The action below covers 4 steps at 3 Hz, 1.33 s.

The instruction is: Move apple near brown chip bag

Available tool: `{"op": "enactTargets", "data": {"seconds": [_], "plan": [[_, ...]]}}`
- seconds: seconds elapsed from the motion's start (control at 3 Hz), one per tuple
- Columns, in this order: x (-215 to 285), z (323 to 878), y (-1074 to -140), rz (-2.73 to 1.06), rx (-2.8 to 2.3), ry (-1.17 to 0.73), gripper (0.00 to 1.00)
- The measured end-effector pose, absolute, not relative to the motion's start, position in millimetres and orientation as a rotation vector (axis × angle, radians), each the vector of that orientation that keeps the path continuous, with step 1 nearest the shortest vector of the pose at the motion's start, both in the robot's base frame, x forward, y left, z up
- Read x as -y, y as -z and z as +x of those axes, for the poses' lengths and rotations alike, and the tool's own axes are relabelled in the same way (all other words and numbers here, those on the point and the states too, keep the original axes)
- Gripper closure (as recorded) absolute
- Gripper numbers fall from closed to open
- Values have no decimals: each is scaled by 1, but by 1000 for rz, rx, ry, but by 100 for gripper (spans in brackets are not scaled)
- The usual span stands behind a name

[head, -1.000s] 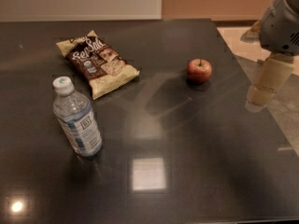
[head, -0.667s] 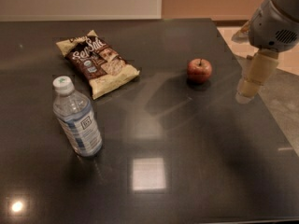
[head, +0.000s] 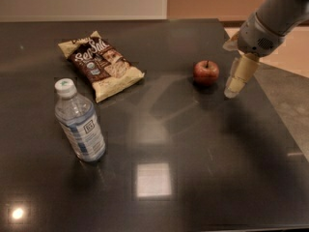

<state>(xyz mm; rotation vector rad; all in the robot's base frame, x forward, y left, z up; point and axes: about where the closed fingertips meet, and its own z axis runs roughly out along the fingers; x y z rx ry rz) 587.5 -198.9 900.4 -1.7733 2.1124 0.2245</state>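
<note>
Apple [head: 206,72] sat right of centre, upper half of frame, on the dark table [head: 193,168], well apart from the brown chip bag [head: 100,64] at upper left. Gripper [head: 237,79] hung just beside apple's right side, tip low nr the tabletop, prob. lining up a grasp; open or closed, couldn't tell. Water bottle [head: 79,122] stood at left below the bag, off the likely path.

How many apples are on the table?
1: the apple sits right of centre on the dark table, apart from the brown chip bag at back left. The gripper is just right of the apple. None looks hidden.
</note>
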Motion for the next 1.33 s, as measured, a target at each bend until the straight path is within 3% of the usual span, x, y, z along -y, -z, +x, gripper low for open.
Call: {"op": "enactTargets", "data": {"seconds": [1.0,1.33], "plan": [[170,646,-853,-1707,-2106,-398,0],[165,654,-850,-1672,-2108,-397,17]]}}
